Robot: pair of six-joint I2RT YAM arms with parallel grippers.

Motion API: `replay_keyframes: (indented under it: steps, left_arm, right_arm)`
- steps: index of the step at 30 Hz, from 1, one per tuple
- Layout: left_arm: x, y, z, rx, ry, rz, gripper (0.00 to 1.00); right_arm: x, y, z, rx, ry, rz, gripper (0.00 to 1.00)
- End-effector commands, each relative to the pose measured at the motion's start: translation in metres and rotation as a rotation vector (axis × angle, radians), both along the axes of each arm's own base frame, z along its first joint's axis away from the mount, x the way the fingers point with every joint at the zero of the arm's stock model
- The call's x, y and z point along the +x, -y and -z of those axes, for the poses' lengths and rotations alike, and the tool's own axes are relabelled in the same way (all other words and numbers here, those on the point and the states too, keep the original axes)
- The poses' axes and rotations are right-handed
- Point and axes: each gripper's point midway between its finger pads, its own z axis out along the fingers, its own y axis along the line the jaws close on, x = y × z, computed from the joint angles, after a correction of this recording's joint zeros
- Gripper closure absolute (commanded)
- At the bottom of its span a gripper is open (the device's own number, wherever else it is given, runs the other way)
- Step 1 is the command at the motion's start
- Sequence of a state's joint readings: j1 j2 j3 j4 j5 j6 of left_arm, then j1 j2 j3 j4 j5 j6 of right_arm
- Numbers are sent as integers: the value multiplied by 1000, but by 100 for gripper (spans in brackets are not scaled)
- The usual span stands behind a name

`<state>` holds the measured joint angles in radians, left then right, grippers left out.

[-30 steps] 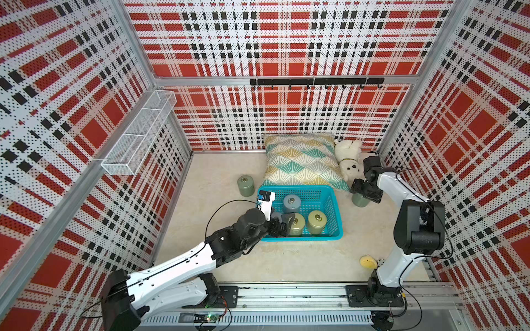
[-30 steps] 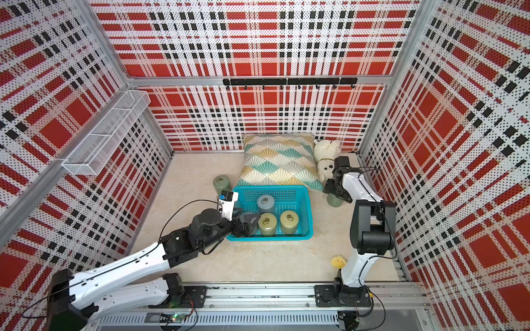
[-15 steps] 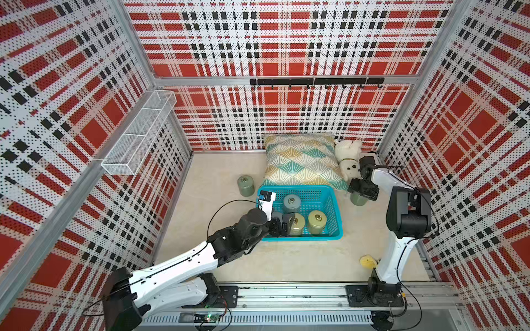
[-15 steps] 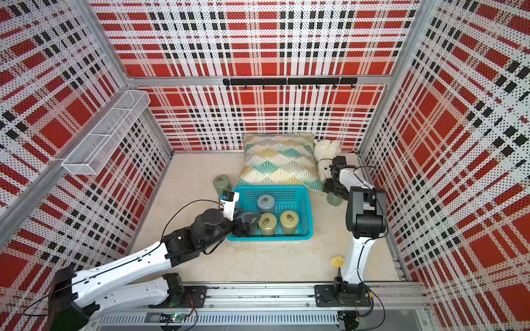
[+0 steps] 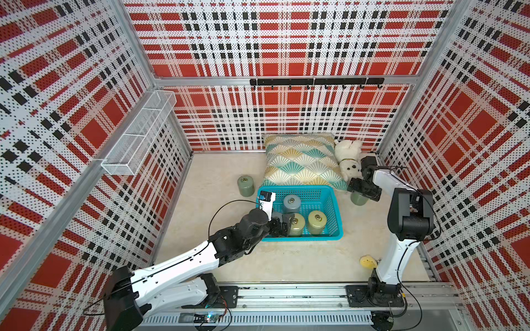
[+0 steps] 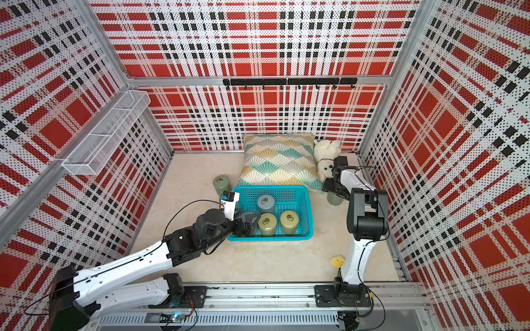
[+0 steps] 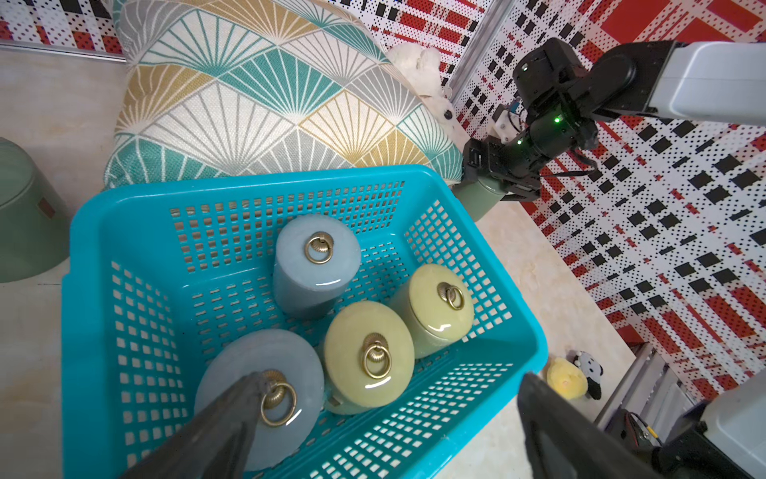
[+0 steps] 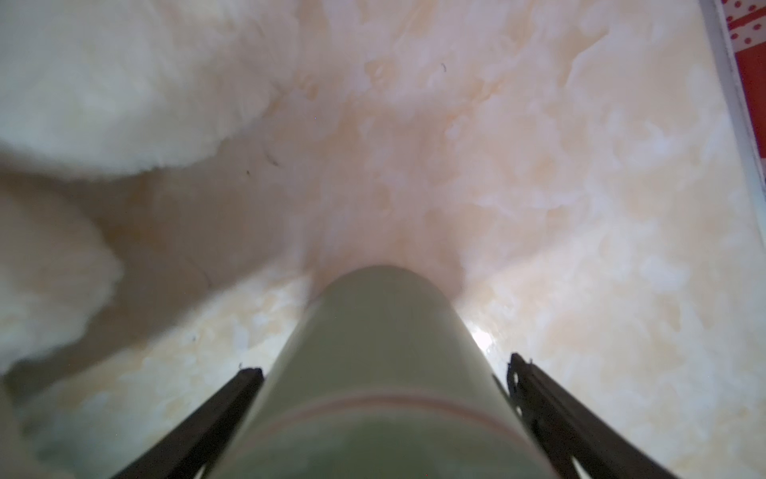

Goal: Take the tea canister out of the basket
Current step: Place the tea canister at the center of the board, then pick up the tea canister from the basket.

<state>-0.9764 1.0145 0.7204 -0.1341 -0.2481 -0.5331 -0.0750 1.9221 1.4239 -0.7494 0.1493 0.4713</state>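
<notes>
Right wrist view showed my right gripper point(image 8: 384, 365) released: both fingers point(image 8: 207, 423) stood clear of the green canister point(image 8: 381, 315), with a visible gap on each side. One second before, these jaws had been narrower around that canister, so the release was the change at this moment. In both top views the green canister stood upright on the floor point(image 5: 286, 258), outside the basket point(image 5: 336, 213), just beside its far right corner and near the white plush toy point(image 5: 348, 160). I judged this removal complete, provided the canister did not tip on withdrawal. The fingers still bracketed it, so a straight upward retreat was indicated.

Left wrist view showed my left gripper point(image 7: 389, 377) spread wide and holding nothing. It hung above the near end of the basket, with one finger over the ring-handled lid of the grey-blue canister point(image 7: 265, 398). Four canisters stood inside the basket. I judged the right-hand yellow canister to be the next candidate.
</notes>
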Motion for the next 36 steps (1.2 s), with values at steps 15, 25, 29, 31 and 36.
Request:
replay_keyframes:
  steps: [15,25,29,31,36]
  left_arm:
    - [14,-26,23,20,-65,-129,1]
    - [-14,-16,16,-98,-76,5,1]
    - [-20,-17,10,-129,-63,34,1]
    - [-23,-17,8,-136,-58,43,1]
    - [-25,-19,6,-147,-57,49,1]
  right_arm:
    - [-64,-112,-121,-39,272,-278,0]
    - [-119,-216,-113,70,208,-586,0]
    - [-136,-237,-96,76,140,-659,0]
    - [-141,-241,-86,68,108,-670,0]
    - [-151,-240,-66,61,46,-681,0]
